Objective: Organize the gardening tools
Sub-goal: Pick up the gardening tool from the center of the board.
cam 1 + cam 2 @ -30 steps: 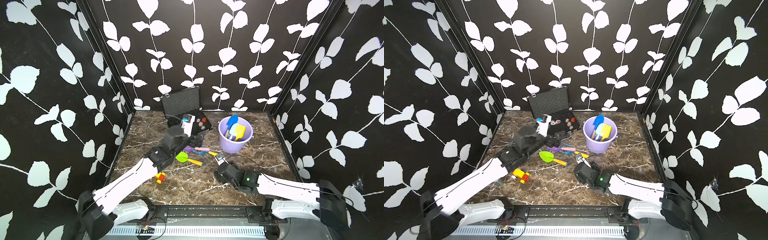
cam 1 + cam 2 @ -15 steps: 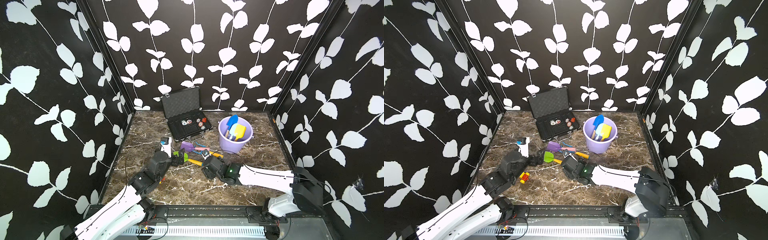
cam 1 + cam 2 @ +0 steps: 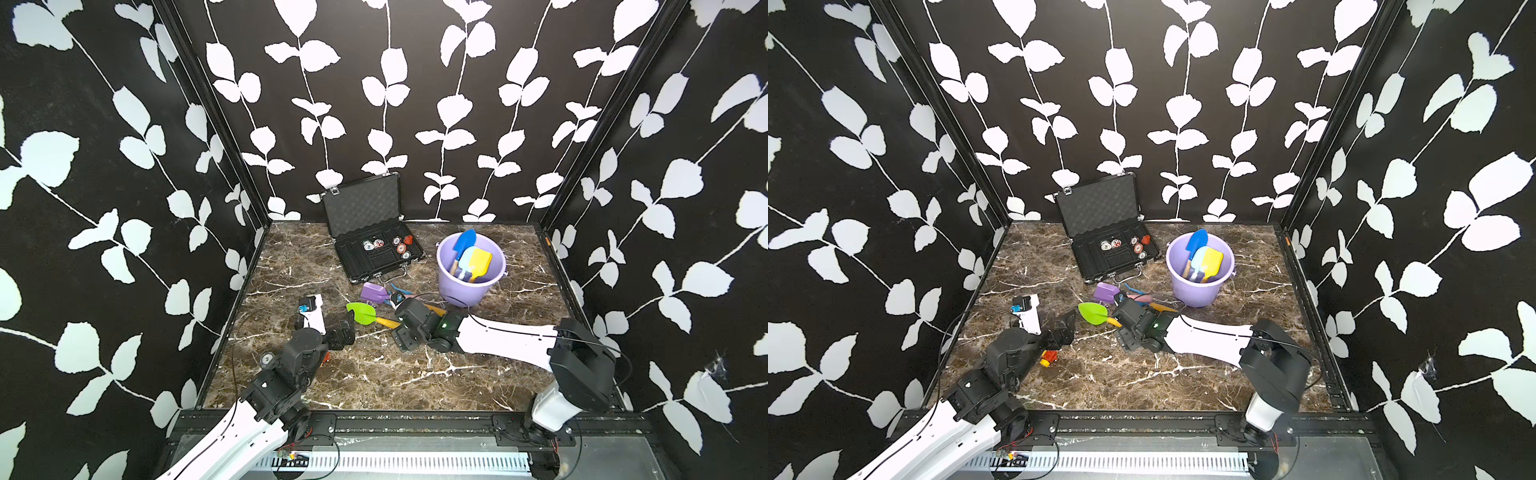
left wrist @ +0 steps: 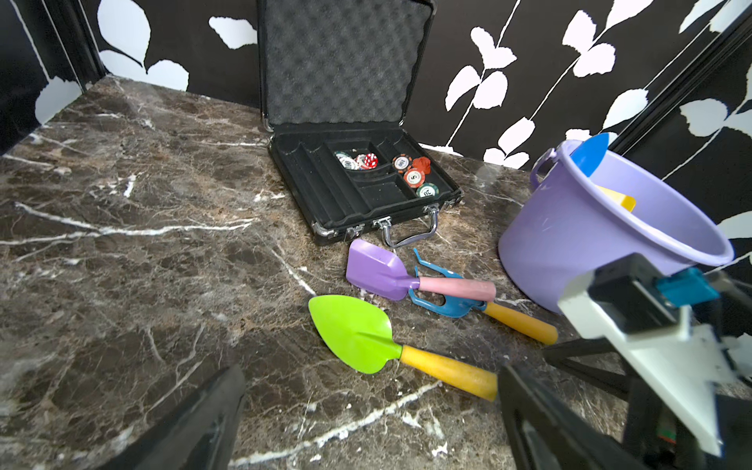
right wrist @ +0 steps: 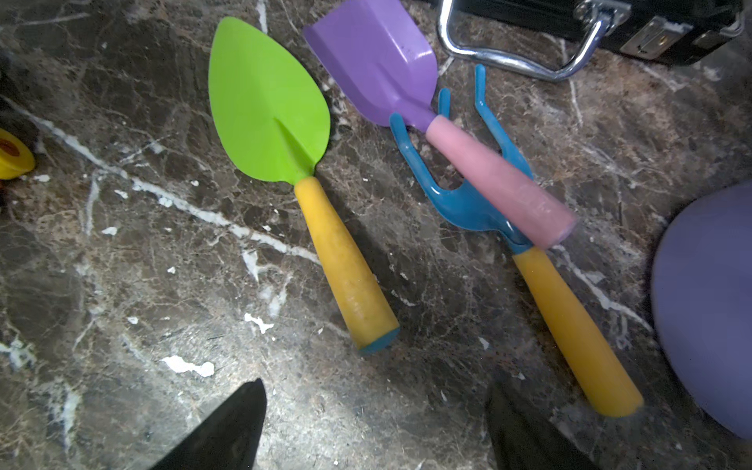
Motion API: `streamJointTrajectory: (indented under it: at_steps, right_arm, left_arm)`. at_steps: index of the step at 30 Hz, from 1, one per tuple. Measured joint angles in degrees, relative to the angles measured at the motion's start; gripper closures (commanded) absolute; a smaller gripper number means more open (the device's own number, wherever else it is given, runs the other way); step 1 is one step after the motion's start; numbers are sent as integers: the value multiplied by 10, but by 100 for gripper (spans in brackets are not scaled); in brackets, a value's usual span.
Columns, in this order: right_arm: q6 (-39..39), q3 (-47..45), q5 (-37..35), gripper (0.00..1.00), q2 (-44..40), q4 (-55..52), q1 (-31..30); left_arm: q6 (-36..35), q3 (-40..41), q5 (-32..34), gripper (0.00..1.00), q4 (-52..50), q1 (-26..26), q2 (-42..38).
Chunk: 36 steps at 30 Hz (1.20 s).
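The right gripper (image 5: 374, 403) hangs low over the table (image 3: 374, 374), jaws spread wide with nothing between them. Its black fingers (image 5: 240, 415) frame bare marble just short of the butt of the green spade (image 5: 301, 183). That spade lies flat, with its yellow handle toward the right arm and its leaf-shaped head pointing away. Just beside it lies the purple scoop (image 5: 378, 69), whose pink handle rests across the head of the blue rake (image 5: 468, 203). The rake's yellow handle runs out near the bucket (image 5: 712, 305).

The left gripper (image 4: 371, 386) is likewise spread wide and empty, low near the table. The green spade lies just ahead of the gap between its fingers (image 4: 203, 411). In both top views this gripper sits just beside the spade's head, on the side away from the right arm.

The lilac bucket stands upright toward the back, on the right arm's side. It holds a blue spade (image 3: 464, 241), a yellow spade (image 3: 480, 262) and a pale-blue tool (image 3: 465, 259), heads up.

Behind the scoop an open black case (image 4: 346, 195) lies with its metal handle near the scoop's head, and chips (image 4: 413, 177) sit in its compartments. A red-and-yellow toy car (image 3: 1049, 356) lies beside the left arm's wrist.
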State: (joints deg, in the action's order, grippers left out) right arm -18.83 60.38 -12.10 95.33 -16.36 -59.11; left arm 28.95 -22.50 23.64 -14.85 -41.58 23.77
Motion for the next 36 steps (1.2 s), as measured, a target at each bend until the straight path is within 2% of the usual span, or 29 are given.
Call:
streamJointTrajectory:
  at_steps: [17,36]
  right_arm:
    - [47,129,53,28,131,-59,3]
    - [85,185,97,62,207,-87,2]
  left_arm:
    - [16,21,1,1,-19,0,-31]
    - [28,41,5,1,-15,0,-36]
